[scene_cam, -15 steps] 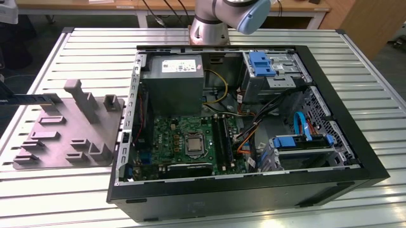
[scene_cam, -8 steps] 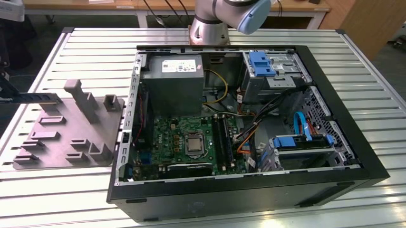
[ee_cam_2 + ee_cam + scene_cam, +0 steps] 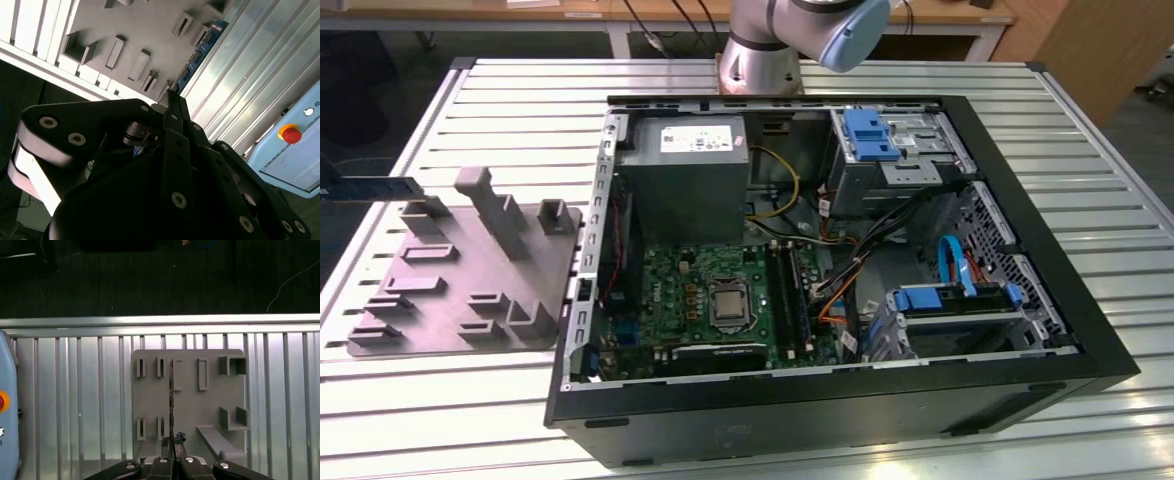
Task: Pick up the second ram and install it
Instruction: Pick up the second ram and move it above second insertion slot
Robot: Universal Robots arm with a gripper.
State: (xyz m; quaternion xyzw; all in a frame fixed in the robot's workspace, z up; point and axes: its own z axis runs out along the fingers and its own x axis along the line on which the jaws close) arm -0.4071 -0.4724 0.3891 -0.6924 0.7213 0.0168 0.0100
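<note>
the gripper point(image 3: 172, 441) has its black fingers point(image 3: 180, 438) pressed narrow onto the ram point(image 3: 171, 400), holding it by one end. in the first wrist view the ram is seen edge-on as a thin dark line running out from the fingertips across the grey holder point(image 3: 205, 405), between the holder's rows of slots. in the second wrist view the same stick point(image 3: 200, 50) shows its blue face and chips, reaching away from the fingers point(image 3: 172, 107) over the holder point(image 3: 130, 25); whether it touches the holder cannot be told. in the exterior view the ram point(image 3: 374, 187) appears as a dark level bar at the exterior view's left edge, just beside a tall post of the holder point(image 3: 454, 290), which lies on the slatted metal desk point(image 3: 520, 100). to the exterior view's right of the holder, touching its edge, sits the open computer case point(image 3: 854, 400), well apart from the ram. inside it lie the green motherboard point(image 3: 694, 270) with its processor socket point(image 3: 724, 302), the grey power supply point(image 3: 680, 180) and a blue drive bracket point(image 3: 867, 135). the arm's base point(image 3: 787, 40) stands at the upper middle of the exterior view, behind the case. a light blue box point(image 3: 295, 160) with a red button point(image 3: 291, 134) rests on the desk near the holder.
</note>
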